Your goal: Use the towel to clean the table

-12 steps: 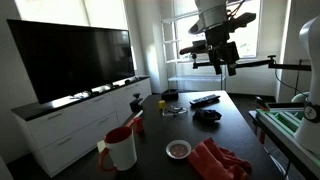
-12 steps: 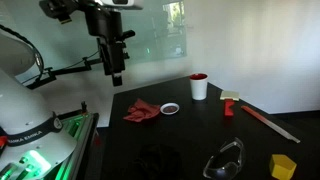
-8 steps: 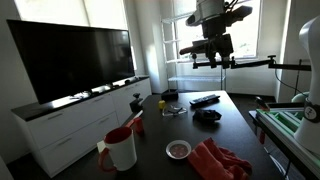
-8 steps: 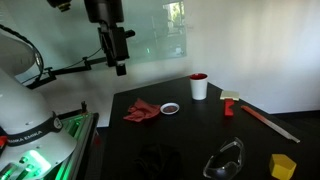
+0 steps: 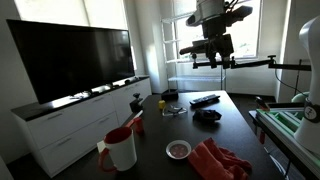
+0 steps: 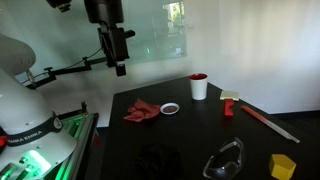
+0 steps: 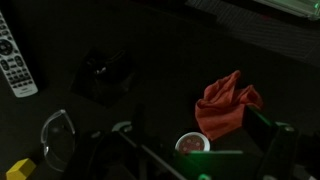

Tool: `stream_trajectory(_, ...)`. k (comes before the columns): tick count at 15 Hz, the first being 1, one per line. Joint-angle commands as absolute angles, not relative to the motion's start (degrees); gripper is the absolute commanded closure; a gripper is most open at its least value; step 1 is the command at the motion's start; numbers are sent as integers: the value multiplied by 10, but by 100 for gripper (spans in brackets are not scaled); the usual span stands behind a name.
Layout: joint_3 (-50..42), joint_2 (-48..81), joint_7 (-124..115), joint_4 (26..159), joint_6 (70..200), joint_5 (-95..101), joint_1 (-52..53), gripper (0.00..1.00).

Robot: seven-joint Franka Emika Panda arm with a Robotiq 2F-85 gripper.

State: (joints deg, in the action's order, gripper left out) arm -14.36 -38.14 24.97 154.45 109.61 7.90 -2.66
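I'm up high here, my gripper (image 6: 120, 68) hanging well above the dark table (image 6: 200, 135), fingers pointing down. Spread or pinched? They are spread wide (though the wrist view gives me only dim shapes and a green glow along its lower edge).

The red towel (image 7: 228, 103) lies crumpled on the table far below, well apart from me. Just beside it sits a small round bowl (image 7: 187, 145). In an exterior view that bowl lies between the towel and a white cup (image 6: 199, 87) with a red inside. Past the cup, a long tool with a red handle (image 6: 255, 112) lies flat on the table.

Looking down through the wrist view, a remote (image 7: 14, 62) lies at the left edge and a black lump (image 7: 105, 75) rests near it. A clear loop-shaped thing (image 7: 55, 135) lies lower down, and a yellow block (image 7: 18, 170) sits in the bottom corner.

Off to the side of the table, a big television (image 5: 75, 60) stands dark on a white cabinet (image 5: 70, 125), with bright windows behind me.
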Motion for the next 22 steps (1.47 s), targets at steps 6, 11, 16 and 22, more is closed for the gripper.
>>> stream_trajectory(6,-139,-381,252,1544,1096,76,-31,0)
stream_trajectory(11,-121,-349,138,1537,1140,-30,-22,0)
stream_trajectory(16,-82,-321,51,1569,1272,-138,-9,0)
stream_trajectory(22,-62,-286,7,1574,1445,-207,1,0)
